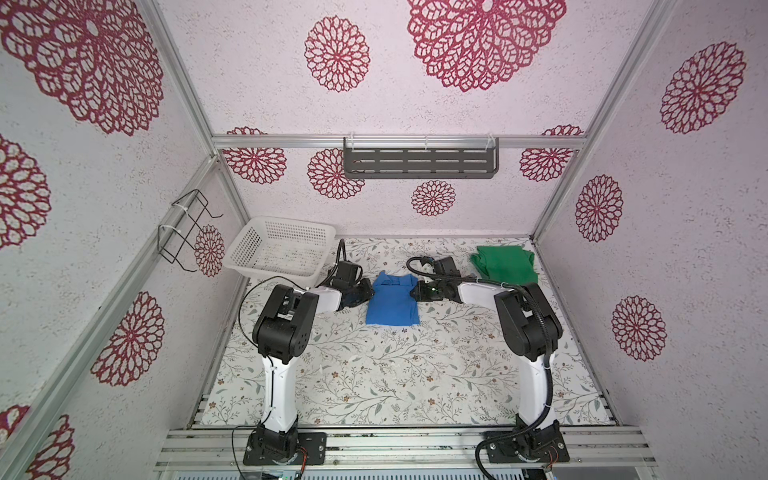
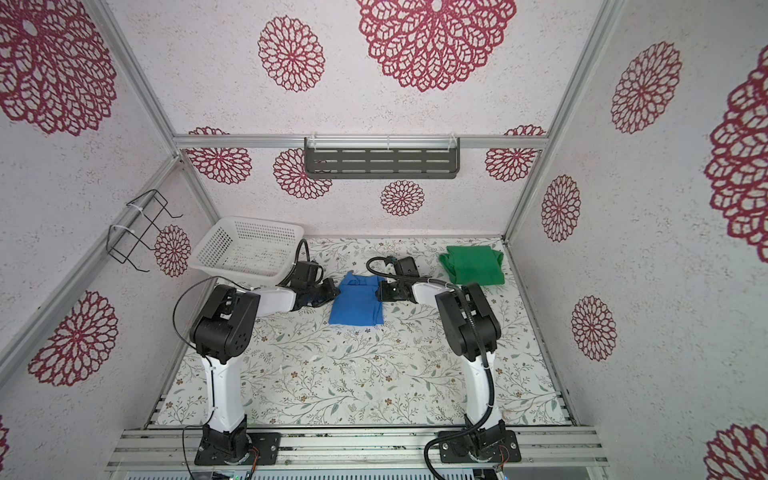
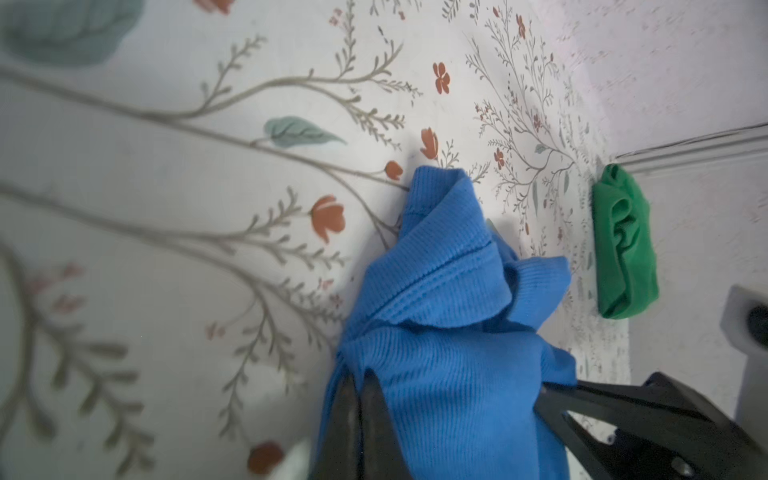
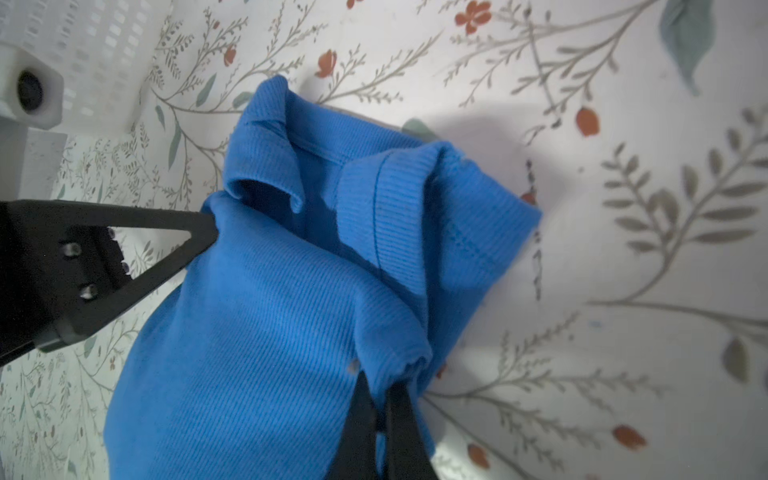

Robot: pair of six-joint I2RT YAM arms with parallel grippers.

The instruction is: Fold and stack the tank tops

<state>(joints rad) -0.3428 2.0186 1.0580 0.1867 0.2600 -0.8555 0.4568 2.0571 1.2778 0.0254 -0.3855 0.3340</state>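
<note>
Surroundings: white basket (image 1: 286,224) in the far left corner of the table (image 1: 374,374), just behind L arm's wrist. Wire rack (image 1: 188,231) on L wall and grey slotted shelf (image 1: 419,163) on back wall, both off the table.

The green tank top (image 1: 505,264) (image 2: 473,266) sits folded in the far right corner, wider along the far edge. R arm's wrist lies between it and the blue tank top (image 1: 392,303) (image 2: 357,303).

The blue one lies folded mid-table, nearer the far edge. Long axis approx near-to-far, strap end toward the far edge.

Grip: the left gripper (image 3: 360,382) is clamped tight, ribbed blue cloth from the L side bunched between its tips. The right gripper (image 4: 380,395) is likewise pinched on the R side.

Top views hide both pinches under the wrists — the wrist views show them. Left wrist view shows the green top's (image 3: 623,249) layers edge-on — right wrist view catches the basket (image 4: 91,45) wall.
</note>
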